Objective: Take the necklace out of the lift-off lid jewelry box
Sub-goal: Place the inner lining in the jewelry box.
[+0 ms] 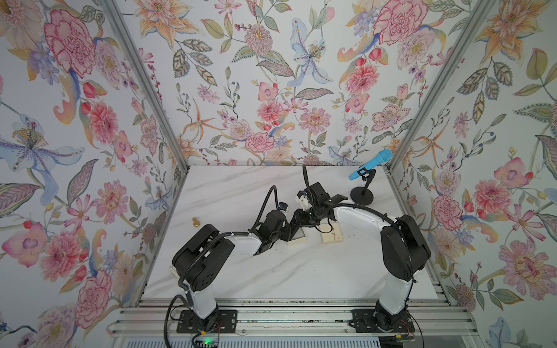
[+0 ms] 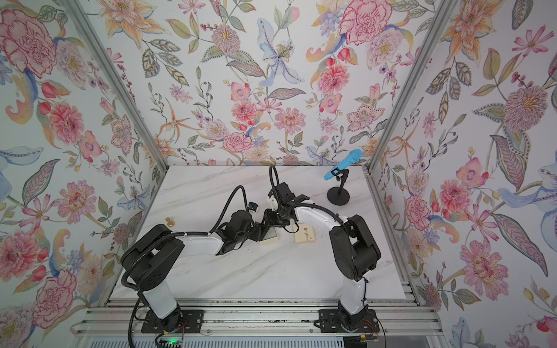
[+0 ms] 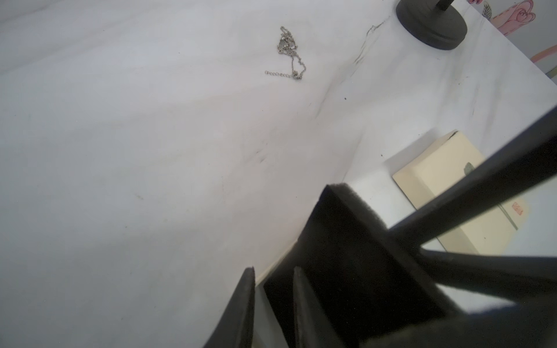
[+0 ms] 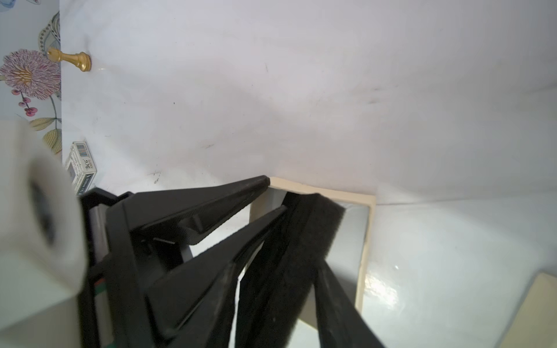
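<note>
Marble tabletop [image 1: 241, 271] bears "BCG" carton [image 4: 80, 167]; left tool [image 3: 272, 271] is part open at jewelry box [image 4: 366, 241], right tool's [image 4: 275, 265] state unclear.

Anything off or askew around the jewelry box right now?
Yes. The black foam liner stands tilted up out of the box base instead of lying flat inside. The necklace lies in a loose heap on the table, away from the base.
</note>
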Tool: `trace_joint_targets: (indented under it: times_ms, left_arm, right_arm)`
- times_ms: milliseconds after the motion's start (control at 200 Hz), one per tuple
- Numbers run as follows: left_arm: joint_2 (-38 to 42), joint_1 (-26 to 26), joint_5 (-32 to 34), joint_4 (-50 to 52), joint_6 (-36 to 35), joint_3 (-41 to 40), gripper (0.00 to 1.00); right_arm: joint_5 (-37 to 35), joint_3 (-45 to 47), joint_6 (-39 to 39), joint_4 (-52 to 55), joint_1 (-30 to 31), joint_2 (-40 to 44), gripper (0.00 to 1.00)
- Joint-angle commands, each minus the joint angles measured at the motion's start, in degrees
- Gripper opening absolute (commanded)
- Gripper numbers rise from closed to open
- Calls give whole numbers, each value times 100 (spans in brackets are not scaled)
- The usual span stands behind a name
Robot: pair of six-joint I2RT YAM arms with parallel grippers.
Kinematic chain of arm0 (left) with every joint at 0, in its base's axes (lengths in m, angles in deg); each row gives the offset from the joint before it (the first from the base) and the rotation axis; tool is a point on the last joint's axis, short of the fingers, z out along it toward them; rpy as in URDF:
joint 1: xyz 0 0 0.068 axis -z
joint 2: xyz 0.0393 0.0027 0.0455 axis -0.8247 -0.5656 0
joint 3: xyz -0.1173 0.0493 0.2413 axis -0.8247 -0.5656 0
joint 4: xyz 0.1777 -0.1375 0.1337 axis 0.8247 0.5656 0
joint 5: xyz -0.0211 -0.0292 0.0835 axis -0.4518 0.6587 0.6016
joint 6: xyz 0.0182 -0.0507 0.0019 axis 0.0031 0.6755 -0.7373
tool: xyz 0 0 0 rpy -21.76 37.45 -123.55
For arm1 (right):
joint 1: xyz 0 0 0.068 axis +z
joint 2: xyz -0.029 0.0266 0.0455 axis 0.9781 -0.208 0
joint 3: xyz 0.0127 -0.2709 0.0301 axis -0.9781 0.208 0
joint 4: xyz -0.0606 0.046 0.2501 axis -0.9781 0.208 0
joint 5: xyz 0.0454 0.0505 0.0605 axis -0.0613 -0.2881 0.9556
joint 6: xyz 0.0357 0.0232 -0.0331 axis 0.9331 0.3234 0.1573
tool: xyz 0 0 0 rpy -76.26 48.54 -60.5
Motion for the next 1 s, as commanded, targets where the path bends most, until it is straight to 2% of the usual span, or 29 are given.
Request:
trace_joint_targets:
  times_ms: [0, 70, 130, 210, 340, 605, 996]
  left_arm:
    - [-46, 112, -64, 370, 93, -165, 24]
    - [-16, 113, -51, 362, 93, -164, 24]
    - [-5, 122, -40, 361, 93, -180, 24]
    - [23, 120, -39, 375, 86, -196, 24]
    - [142, 131, -46, 366, 68, -257, 24]
    - [528, 218, -314, 161, 13, -385, 24]
    - [129, 375, -433, 109, 77, -177, 25]
  right_arm:
    - [-96, 108, -27, 20, 31, 72, 43]
    - [-85, 147, -15, 18, 37, -1, 39]
    - [-111, 178, -4, 11, 39, -26, 23]
    - [-180, 223, 14, 11, 39, -18, 8]
    - [-225, 325, -8, 11, 31, 17, 1]
    - [-351, 425, -13, -17, 40, -205, 0]
    - [-568, 490, -10, -28, 56, -534, 0]
